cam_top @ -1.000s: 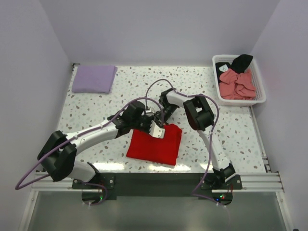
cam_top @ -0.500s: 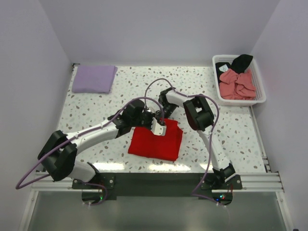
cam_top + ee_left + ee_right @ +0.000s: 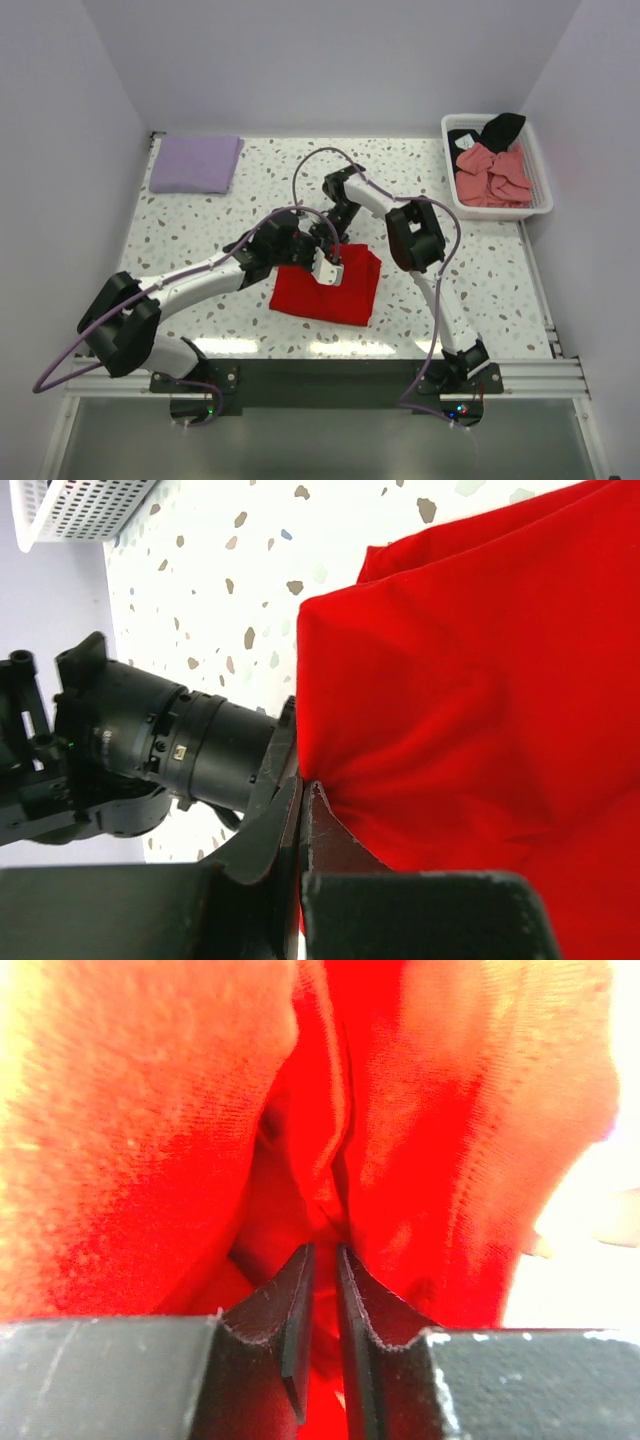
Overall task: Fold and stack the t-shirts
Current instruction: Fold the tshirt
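Observation:
A bright red t-shirt (image 3: 335,290) (image 3: 470,680) (image 3: 150,1110) lies folded on the near middle of the table. My left gripper (image 3: 326,262) (image 3: 303,785) is shut on the shirt's far left edge, which puckers where the tips pinch it. My right gripper (image 3: 334,243) (image 3: 325,1252) comes down from the far side onto that same edge, jaws a narrow gap apart with red cloth showing in the gap. A folded lavender t-shirt (image 3: 196,163) lies at the far left corner. Salmon-pink (image 3: 492,172) and black (image 3: 497,128) t-shirts lie crumpled in the basket.
The white slatted basket (image 3: 540,180) (image 3: 80,505) stands at the far right corner. The right arm's dark wrist (image 3: 150,750) sits close to my left gripper. Walls close in the speckled table (image 3: 200,230) on three sides.
The red shirt has been drawn a little away from the near edge into a more compact fold. The right gripper's jaws have parted slightly and its wrist has swung toward the far side.

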`<action>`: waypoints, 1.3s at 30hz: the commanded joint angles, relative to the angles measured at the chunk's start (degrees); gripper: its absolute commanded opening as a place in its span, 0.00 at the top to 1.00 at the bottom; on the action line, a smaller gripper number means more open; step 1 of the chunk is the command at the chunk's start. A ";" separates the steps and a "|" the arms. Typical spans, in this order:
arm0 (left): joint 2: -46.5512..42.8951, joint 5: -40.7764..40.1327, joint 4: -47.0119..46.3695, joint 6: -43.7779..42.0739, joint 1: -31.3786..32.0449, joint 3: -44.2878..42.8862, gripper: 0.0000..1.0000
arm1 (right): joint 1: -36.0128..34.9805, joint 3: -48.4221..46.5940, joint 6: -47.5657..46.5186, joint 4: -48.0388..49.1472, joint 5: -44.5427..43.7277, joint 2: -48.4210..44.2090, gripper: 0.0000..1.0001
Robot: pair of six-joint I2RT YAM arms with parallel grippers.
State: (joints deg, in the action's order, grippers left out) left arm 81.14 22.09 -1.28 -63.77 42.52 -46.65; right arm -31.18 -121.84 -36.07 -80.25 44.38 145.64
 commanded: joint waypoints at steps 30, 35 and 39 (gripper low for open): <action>19.64 21.49 27.18 23.32 -21.24 -34.37 0.48 | 17.73 -1.30 3.65 1.59 -9.85 -16.70 0.43; 30.97 33.71 46.00 23.34 -27.75 -46.48 0.43 | 17.38 4.66 1.19 2.37 -1.50 -17.50 0.44; 37.06 36.10 50.93 23.78 -29.25 -50.90 0.41 | 15.54 8.97 -1.19 4.83 -1.14 -18.55 0.45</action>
State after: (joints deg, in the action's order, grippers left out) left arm 114.02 50.89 37.58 -42.04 13.82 -94.45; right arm -14.41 -115.26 -34.13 -76.64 38.83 131.26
